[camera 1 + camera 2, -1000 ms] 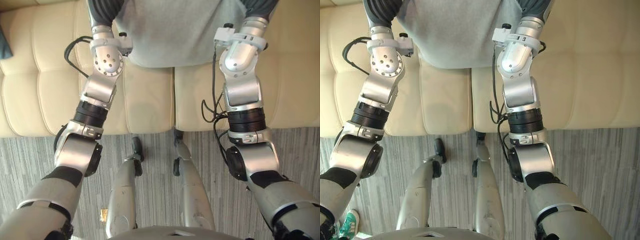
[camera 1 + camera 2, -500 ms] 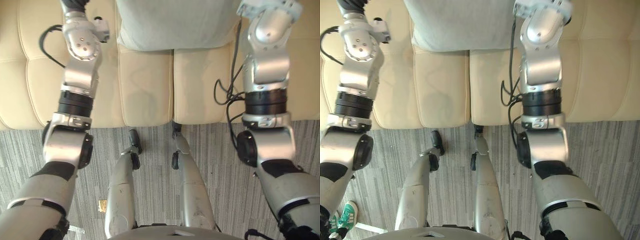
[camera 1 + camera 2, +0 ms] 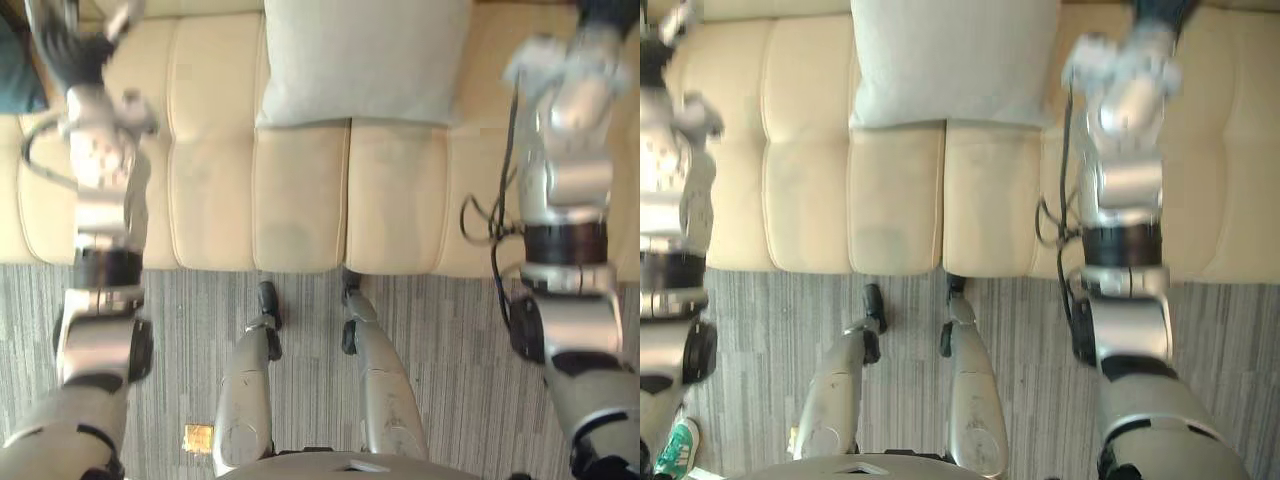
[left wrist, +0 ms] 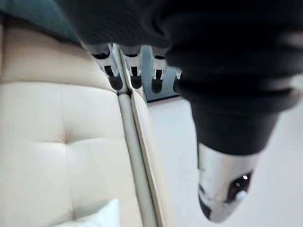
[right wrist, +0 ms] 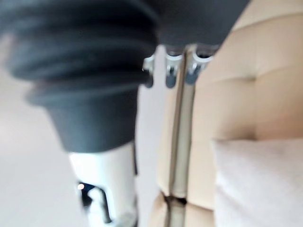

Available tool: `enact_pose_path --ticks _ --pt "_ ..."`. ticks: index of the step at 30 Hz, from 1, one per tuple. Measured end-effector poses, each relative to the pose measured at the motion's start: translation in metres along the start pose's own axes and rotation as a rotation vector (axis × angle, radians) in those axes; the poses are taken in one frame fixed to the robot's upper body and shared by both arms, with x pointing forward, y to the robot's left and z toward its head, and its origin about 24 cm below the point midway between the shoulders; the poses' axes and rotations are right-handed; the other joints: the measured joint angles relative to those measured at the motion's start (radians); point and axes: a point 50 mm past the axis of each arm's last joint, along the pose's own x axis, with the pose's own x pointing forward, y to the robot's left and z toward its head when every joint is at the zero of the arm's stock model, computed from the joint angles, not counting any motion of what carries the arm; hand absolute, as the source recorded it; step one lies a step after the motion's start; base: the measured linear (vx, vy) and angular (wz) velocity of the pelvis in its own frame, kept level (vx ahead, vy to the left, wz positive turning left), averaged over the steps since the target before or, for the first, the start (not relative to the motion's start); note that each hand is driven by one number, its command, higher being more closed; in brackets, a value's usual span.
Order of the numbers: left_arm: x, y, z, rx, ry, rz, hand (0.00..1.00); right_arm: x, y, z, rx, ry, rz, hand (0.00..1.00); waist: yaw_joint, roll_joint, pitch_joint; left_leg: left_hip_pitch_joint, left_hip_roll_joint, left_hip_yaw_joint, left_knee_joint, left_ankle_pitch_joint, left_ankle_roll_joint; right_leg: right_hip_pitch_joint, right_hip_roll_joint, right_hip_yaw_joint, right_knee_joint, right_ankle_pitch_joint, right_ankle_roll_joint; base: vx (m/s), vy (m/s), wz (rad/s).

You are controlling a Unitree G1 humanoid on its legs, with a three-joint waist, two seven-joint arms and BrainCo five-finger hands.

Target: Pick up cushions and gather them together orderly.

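Now, in the left eye view, you have let go: the cushion that sat between your two arms a second ago lies on the sofa by itself, and both arms have swung out wide. The left hand is far left and the right hand far right, each well apart from the cushion. The whole picture has shifted too, so part of that is your head moving. I judge this cushion placed, and both hands free for the next one.

In the right eye view, the cushion sits at the far middle of the seat. Its near edge runs straight across the seam between the two middle pads. Its long axis runs left to right, square to the sofa's front, and its broad face is turned up toward you. Whether it leans on the backrest I cannot tell.

In the left wrist view, your fingers are straight and hold nothing, with the thumb apart. A pale cushion corner shows beyond them.

In the right wrist view, the fingers are likewise straight and empty, and the cushion lies near but not touching them.
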Motion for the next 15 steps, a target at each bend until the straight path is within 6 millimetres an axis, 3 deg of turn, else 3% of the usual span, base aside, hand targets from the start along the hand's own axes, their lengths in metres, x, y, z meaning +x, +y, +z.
enact_pose_path --ticks 2,3,4,6,7,8,9,10,11,12,15 --pt "-0.054 0.030 -0.046 0.076 0.191 -0.014 0.00 -0.048 -0.039 -0.044 -0.144 0.166 0.017 0.00 0.002 0.000 -0.002 0.076 -0.004 -0.004 -0.034 0.002 -0.004 0.059 -0.001 -0.009 0.008 -0.026 0.004 0.12 -0.047 0.09" --pt "-0.067 0.034 -0.055 0.083 0.238 -0.012 0.00 -0.060 -0.045 -0.051 -0.167 0.200 0.022 0.00 0.003 0.000 -0.003 0.095 -0.005 -0.003 -0.043 0.002 -0.004 0.072 -0.002 -0.010 0.010 -0.033 0.003 0.13 -0.045 0.05" --pt "-0.108 0.047 -0.080 0.099 0.385 -0.010 0.00 -0.093 -0.058 -0.069 -0.198 0.309 0.042 0.00 0.003 -0.002 -0.023 0.135 -0.008 -0.002 -0.065 0.002 -0.005 0.102 -0.003 -0.013 0.014 -0.049 0.006 0.08 -0.024 0.02" --pt "-0.147 0.054 -0.097 0.103 0.514 -0.013 0.00 -0.125 -0.067 -0.081 -0.213 0.403 0.068 0.00 0.005 -0.005 -0.050 0.170 -0.010 -0.001 -0.085 0.001 -0.006 0.128 -0.003 -0.013 0.013 -0.060 0.008 0.10 -0.029 -0.01" --pt "-0.196 0.064 -0.117 0.111 0.693 -0.007 0.00 -0.165 -0.078 -0.096 -0.208 0.543 0.078 0.00 0.010 -0.010 -0.096 0.215 -0.010 0.001 -0.108 0.000 -0.007 0.161 -0.001 -0.014 0.011 -0.075 0.011 0.08 -0.022 -0.04" --pt "-0.213 0.067 -0.124 0.116 0.758 -0.002 0.00 -0.181 -0.082 -0.101 -0.219 0.595 0.077 0.00 0.012 -0.012 -0.113 0.232 -0.010 0.002 -0.115 -0.001 -0.008 0.177 0.001 -0.012 0.008 -0.078 0.011 0.08 -0.017 -0.10" --pt "-0.248 0.075 -0.135 0.141 0.893 0.004 0.00 -0.213 -0.088 -0.108 -0.232 0.698 0.087 0.00 0.015 -0.016 -0.138 0.276 -0.006 0.005 -0.120 -0.009 -0.010 0.223 0.008 -0.012 -0.010 -0.079 0.012 0.06 -0.009 -0.11" --pt "-0.261 0.078 -0.139 0.151 0.947 0.007 0.00 -0.224 -0.089 -0.112 -0.238 0.737 0.089 0.00 0.016 -0.018 -0.150 0.289 -0.005 0.007 -0.122 -0.012 -0.010 0.238 0.010 -0.011 -0.016 -0.080 0.012 0.07 -0.004 -0.20" --pt "-0.309 0.089 -0.150 0.186 1.140 0.028 0.00 -0.269 -0.098 -0.125 -0.274 0.912 0.098 0.00 0.016 -0.029 -0.200 0.332 -0.004 0.018 -0.130 -0.022 -0.008 0.288 0.018 -0.008 -0.050 -0.078 0.015 0.04 0.007 -0.21" --pt "-0.339 0.095 -0.155 0.204 1.264 0.057 0.00 -0.300 -0.103 -0.135 -0.291 1.041 0.087 0.00 0.016 -0.036 -0.225 0.365 0.002 0.026 -0.130 -0.030 -0.009 0.327 0.022 -0.006 -0.073 -0.073 0.020 0.03 0.007 -0.21" --pt "-0.387 0.099 -0.157 0.249 1.461 0.051 0.00 -0.357 -0.112 -0.147 -0.342 1.276 0.087 0.00 0.013 -0.041 -0.281 0.411 0.003 0.035 -0.130 -0.046 -0.010 0.397 0.025 -0.001 -0.131 -0.059 0.026 0.00 0.031 -0.12"
